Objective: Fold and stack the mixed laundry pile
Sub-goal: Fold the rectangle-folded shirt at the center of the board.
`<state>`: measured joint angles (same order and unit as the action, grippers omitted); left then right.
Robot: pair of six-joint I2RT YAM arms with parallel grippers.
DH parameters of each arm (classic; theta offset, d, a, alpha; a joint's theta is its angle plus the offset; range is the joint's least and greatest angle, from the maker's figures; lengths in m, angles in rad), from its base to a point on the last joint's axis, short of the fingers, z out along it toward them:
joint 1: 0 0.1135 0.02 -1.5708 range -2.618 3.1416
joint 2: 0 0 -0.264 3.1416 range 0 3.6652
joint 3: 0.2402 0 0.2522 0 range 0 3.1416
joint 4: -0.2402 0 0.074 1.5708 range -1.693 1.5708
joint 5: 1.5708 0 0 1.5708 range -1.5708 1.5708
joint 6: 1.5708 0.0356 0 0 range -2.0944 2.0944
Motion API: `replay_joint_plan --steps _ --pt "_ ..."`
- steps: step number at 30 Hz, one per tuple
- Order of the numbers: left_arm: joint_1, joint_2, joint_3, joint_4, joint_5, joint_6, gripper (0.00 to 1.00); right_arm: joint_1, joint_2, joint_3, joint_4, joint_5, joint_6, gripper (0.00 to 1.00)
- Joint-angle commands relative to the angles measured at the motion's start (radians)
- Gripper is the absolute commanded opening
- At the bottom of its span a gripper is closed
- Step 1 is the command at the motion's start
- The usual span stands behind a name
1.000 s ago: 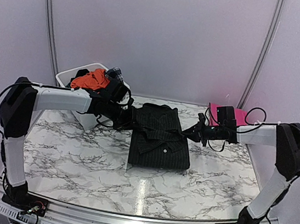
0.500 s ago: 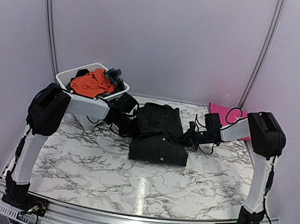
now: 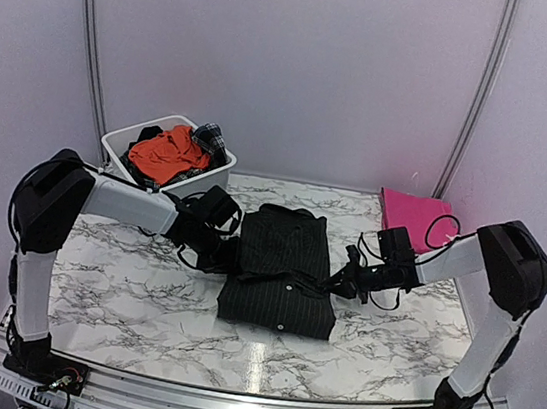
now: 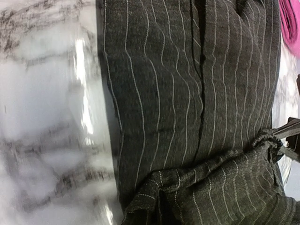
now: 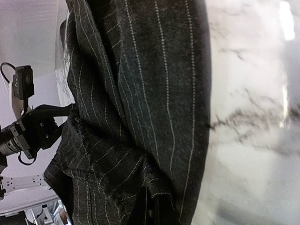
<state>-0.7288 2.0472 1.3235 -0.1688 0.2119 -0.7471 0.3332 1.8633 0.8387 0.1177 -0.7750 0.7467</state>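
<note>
The black pinstriped shirt [image 3: 280,271] lies folded flat in the middle of the marble table [image 3: 122,285]. My left gripper [image 3: 229,255] is shut on the shirt's left edge, my right gripper [image 3: 338,283] on its right edge. In both wrist views bunched pinstriped cloth [image 4: 201,187] [image 5: 117,178] covers the fingers. The magenta-pink cloth [image 3: 416,213] lies folded at the back right. An orange garment [image 3: 165,150] and a small dark plaid piece [image 3: 210,138] lie in the white tub [image 3: 220,169].
The tub stands at the back left corner, just behind my left forearm. Bare marble shows on both sides of the shirt and in front of it. Grey walls close in the back and sides.
Both grippers have drawn back toward the near edge, dragging the shirt with them. The shirt now lies closer to the arm bases and flatter.
</note>
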Motion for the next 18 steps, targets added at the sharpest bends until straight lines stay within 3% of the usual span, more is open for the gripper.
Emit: replay_joint_plan --steps 1,3,11,14,18 --pt "-0.026 -0.099 -0.056 -0.063 -0.023 -0.010 0.10 -0.010 -0.136 -0.065 -0.037 0.053 0.018 0.08" --pt "-0.026 -0.113 -0.059 -0.064 -0.021 -0.025 0.27 -0.016 -0.148 -0.052 -0.052 0.045 0.013 0.20" --pt "0.049 -0.264 -0.042 -0.064 -0.075 -0.041 0.96 -0.077 -0.285 0.092 -0.256 0.048 -0.095 0.50" --pt "0.057 -0.327 -0.048 -0.071 -0.053 0.007 0.99 -0.076 -0.341 0.125 -0.354 0.039 -0.159 0.63" --pt "0.017 -0.407 -0.110 -0.075 0.025 0.085 0.99 -0.039 -0.464 0.088 -0.431 0.016 -0.196 0.58"
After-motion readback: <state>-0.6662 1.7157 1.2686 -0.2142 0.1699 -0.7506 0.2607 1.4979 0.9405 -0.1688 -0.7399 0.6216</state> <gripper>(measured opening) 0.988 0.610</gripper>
